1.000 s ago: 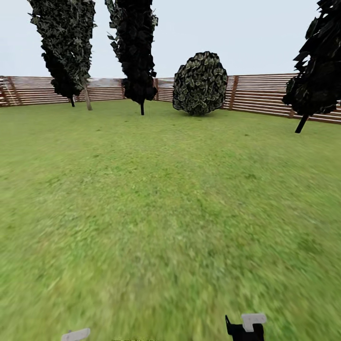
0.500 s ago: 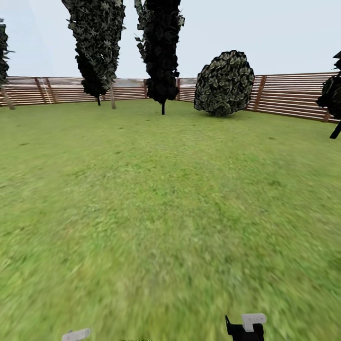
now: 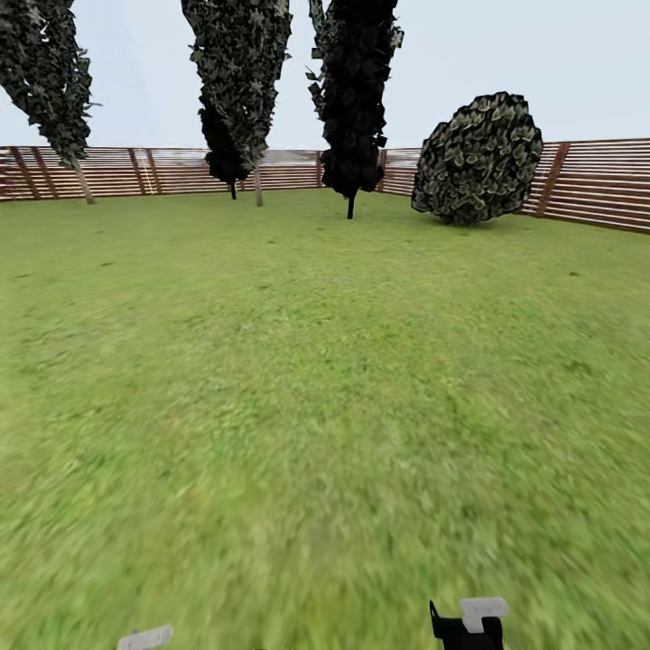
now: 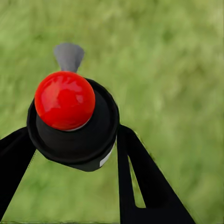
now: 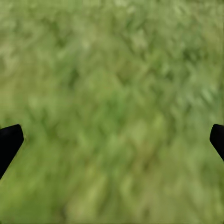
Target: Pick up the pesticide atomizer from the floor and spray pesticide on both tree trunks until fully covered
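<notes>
Left wrist view, left claw (image 4: 70, 154) gripping round, red-capped atomizer (image 4: 70, 119)

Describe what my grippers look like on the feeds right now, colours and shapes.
Left gripper: two flat black fingers, tapering, the one with a long slot cut through it. Right gripper: two black fingertips, blunt-ended, at the picture's edges. In the head view, the right arm's end is a black block with a pale grey tab on top; a similar grey tab sits at the left.

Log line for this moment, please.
left hand: shut on atomizer | right hand: open, over grass | trees ahead by fence
</notes>
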### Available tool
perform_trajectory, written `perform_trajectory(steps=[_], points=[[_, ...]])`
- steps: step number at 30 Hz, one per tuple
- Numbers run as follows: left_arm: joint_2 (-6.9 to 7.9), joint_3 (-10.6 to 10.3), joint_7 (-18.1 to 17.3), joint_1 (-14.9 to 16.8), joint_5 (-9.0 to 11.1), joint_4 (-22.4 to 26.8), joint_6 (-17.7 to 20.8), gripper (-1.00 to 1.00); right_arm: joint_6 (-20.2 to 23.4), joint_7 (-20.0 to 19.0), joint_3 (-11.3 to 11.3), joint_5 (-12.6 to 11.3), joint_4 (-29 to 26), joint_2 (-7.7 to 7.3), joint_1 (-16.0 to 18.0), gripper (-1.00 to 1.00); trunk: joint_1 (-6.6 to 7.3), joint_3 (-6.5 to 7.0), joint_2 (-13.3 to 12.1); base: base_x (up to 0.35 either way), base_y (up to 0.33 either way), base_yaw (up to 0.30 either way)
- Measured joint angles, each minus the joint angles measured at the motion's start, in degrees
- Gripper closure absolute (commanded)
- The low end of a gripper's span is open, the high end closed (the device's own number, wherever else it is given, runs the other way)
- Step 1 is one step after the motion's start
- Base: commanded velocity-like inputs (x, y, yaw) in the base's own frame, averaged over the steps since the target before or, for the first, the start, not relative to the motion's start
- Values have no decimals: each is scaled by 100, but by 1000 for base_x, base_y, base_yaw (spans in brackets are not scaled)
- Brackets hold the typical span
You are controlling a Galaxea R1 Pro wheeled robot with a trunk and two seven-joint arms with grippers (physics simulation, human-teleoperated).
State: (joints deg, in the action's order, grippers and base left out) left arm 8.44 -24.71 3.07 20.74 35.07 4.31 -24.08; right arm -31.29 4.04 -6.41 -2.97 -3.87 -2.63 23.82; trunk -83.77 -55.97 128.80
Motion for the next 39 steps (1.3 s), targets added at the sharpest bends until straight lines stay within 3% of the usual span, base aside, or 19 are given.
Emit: perform_trajectory(steps=[39], points=[[0,0,4,0,0,0,0,100,0,0,0,6,0,4,0,-100,0,0,0,0,0,281]])
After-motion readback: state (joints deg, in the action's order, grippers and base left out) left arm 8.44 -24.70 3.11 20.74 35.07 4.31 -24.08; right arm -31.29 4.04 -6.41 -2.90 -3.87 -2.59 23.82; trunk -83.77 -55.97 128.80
